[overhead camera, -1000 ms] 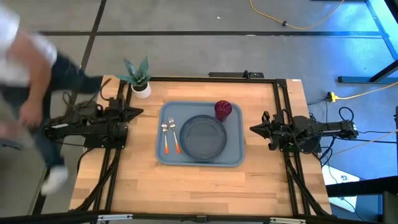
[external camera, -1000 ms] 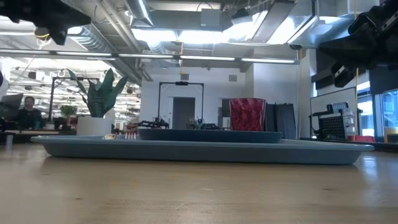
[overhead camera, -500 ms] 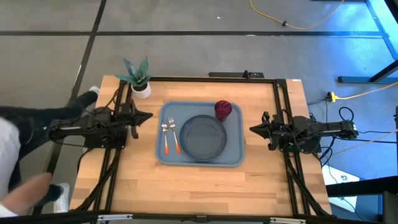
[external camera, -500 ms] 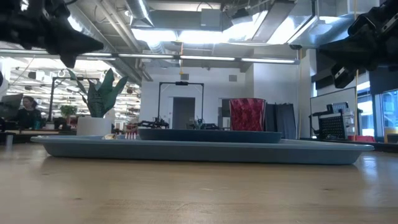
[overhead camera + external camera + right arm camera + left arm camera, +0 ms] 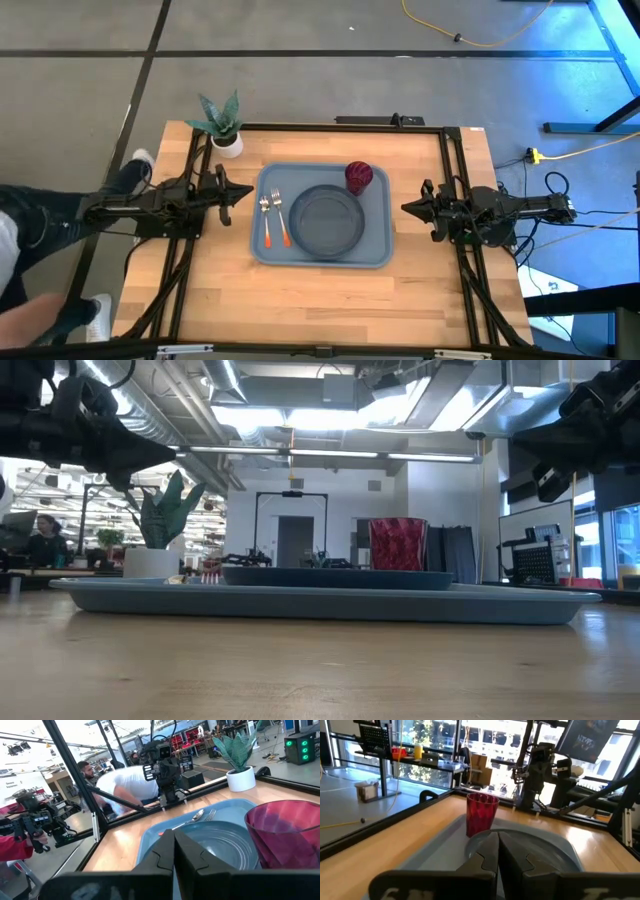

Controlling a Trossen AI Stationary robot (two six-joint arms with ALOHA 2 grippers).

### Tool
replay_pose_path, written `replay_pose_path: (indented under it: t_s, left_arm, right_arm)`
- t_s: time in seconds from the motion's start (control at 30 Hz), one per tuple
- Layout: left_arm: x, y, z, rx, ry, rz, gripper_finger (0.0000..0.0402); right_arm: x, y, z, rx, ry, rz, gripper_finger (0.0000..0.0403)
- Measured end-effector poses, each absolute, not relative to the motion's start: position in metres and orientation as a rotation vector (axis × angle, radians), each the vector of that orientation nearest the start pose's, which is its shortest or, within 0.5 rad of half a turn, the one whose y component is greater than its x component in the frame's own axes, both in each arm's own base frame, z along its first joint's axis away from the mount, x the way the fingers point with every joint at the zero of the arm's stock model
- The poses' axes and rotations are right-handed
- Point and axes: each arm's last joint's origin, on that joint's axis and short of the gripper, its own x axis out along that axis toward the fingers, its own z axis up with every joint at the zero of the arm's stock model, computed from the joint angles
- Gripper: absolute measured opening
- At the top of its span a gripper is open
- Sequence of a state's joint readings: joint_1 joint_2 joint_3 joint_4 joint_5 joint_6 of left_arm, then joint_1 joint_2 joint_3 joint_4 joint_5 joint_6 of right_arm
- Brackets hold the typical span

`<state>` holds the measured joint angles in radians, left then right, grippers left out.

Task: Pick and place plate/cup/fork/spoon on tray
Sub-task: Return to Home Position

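The light blue-grey tray (image 5: 377,250) lies in the middle of the table. On it rest the round grey-blue plate (image 5: 327,217), the dark red cup (image 5: 359,177) at its far right corner, and the fork (image 5: 279,214) and spoon (image 5: 266,219), side by side with orange handles, at its left. My left gripper (image 5: 248,190) hovers shut just off the tray's left edge, pointing level at it. My right gripper (image 5: 405,208) hovers shut off the tray's right edge. Both hold nothing.
A white pot with a green plant (image 5: 226,140) stands at the table's far left corner. A person (image 5: 25,235) is beside the table's left edge, behind my left arm. Bare wood lies along the near side of the table (image 5: 320,300).
My left arm has stretched toward the tray and sunk lower, its gripper staying shut and level. The person at the table's left has moved from the far side toward the near side. The right arm and everything on the tray have kept still.
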<state>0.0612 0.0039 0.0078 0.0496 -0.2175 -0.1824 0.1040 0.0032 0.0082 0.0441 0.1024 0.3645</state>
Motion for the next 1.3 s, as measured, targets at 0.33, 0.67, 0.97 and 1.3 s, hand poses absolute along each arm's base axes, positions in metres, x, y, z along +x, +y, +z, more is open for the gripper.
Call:
replay_pose_path:
  t_s: [0.33,0.67,0.97,1.3]
  left_arm:
    - [0.0964,0.0107,0.1704,-0.153,-0.068,0.224,0.0]
    - [0.0965,0.0106,0.1697,-0.123,-0.057,0.221,0.0]
    - [0.0972,0.0065,0.1692,-0.119,-0.044,0.076,0.0]
    - [0.0978,0.0067,0.1665,-0.073,-0.012,0.086,0.0]
  right_arm:
    - [0.0978,0.0098,0.1675,0.062,-0.015,0.091,0.0014]
    - [0.0979,0.01,0.1673,0.022,-0.013,0.099,0.0018]
    - [0.0979,0.01,0.1673,0.022,-0.013,0.099,0.0019]
    - [0.0979,0.01,0.1673,0.022,-0.013,0.098,0.0019]
